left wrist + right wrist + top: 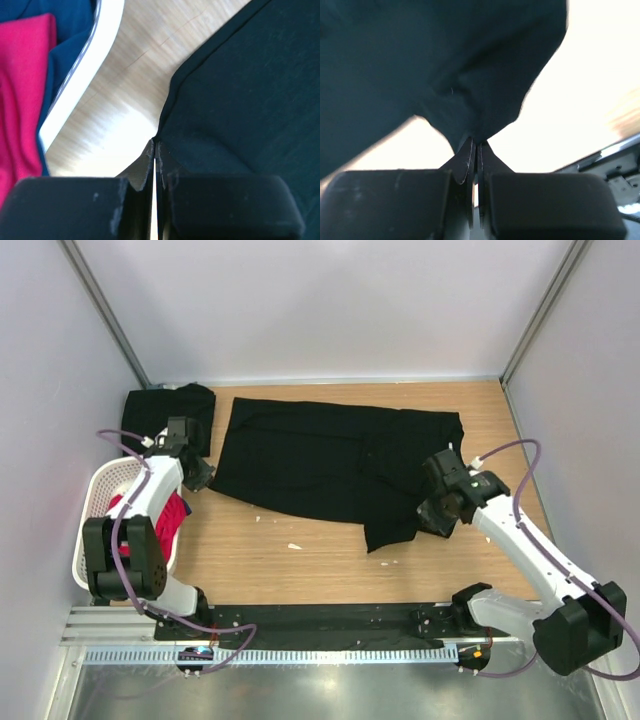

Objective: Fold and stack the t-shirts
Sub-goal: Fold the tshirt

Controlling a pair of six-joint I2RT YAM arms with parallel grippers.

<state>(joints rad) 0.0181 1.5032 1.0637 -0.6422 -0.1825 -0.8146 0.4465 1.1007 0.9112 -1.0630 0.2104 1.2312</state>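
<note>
Two black t-shirts: a spread t-shirt [320,465] mid-table and a folded t-shirt [165,410] far left. One basket [82,540], near left, holds one red-pink garment [178,512] and one blue garment [67,52].

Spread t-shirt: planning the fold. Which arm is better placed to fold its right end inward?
Right, probably: right gripper pinches that end of the spread t-shirt; left gripper holds the opposite corner.

The spread t-shirt [320,462] lies near the folded t-shirt [160,408].
</note>
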